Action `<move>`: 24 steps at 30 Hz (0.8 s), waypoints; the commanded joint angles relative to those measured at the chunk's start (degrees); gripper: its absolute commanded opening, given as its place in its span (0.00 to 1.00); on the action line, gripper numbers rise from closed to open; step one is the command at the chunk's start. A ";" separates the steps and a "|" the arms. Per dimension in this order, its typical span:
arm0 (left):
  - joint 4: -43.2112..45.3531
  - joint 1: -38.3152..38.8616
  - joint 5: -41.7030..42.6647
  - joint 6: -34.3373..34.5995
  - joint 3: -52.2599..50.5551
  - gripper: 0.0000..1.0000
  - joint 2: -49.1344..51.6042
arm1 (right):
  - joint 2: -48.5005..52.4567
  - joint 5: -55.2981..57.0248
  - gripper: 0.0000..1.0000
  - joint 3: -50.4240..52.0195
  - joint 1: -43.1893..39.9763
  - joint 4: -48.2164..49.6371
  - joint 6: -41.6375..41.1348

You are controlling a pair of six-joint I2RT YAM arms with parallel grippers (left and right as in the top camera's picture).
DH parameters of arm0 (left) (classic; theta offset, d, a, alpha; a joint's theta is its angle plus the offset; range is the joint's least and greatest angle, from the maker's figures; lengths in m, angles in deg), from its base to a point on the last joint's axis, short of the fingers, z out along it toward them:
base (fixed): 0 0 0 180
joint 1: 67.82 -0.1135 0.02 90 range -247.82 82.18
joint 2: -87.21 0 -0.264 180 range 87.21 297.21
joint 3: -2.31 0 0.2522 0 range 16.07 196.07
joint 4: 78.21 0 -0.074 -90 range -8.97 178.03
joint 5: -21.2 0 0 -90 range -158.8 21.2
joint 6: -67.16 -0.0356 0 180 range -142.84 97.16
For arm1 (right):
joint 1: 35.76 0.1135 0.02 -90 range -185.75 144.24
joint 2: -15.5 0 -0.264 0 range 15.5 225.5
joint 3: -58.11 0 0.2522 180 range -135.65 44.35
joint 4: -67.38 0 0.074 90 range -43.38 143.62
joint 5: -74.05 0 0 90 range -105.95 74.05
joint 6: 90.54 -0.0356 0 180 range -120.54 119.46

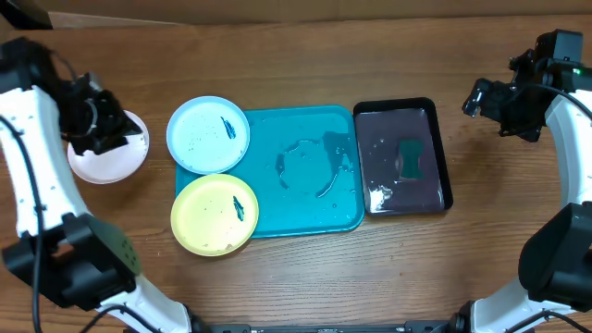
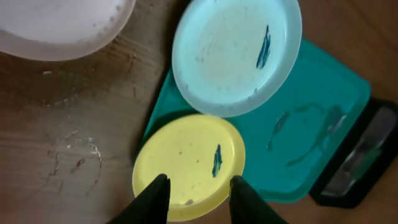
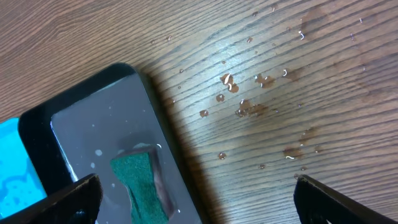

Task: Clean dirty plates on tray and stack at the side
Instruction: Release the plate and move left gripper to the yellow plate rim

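The pale-yellow round plastic plate (image 1: 215, 214) overhanging the teal rectangular plastic tray (image 1: 314, 199) is judged light, stiff, slippery, best rim-pinched; left gripper (image 2: 199, 180) and right gripper (image 3: 198, 180) are found parted, empty.

I read the table (image 3: 249, 50) as matt, grained wood beaded with droplets, the teal tray (image 1: 296, 211) and black tray (image 1: 393, 103) as glossy wet plastic, the green sponge (image 1: 412, 159) as coarse fibre, and the white plate (image 1: 111, 168), light blue plate (image 1: 199, 139) and yellow plate (image 1: 208, 220) as smooth plastic.
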 commanded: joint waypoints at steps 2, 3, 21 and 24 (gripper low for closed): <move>-4.66 6.51 -8.31 0.96 0.68 0.34 -2.19 | -0.11 -0.11 1.00 -0.28 -0.22 0.33 0.02; -6.10 7.96 -8.57 1.05 0.66 0.33 -2.29 | -0.11 -0.11 1.00 -0.28 -0.22 0.33 0.00; 7.69 18.21 -14.60 14.01 -40.94 0.37 -39.43 | -0.11 -0.11 1.00 -0.28 -0.22 0.33 0.02; 10.56 18.21 -14.56 14.12 -46.66 0.36 -41.18 | -0.11 -0.11 1.00 -0.28 -0.22 0.33 0.02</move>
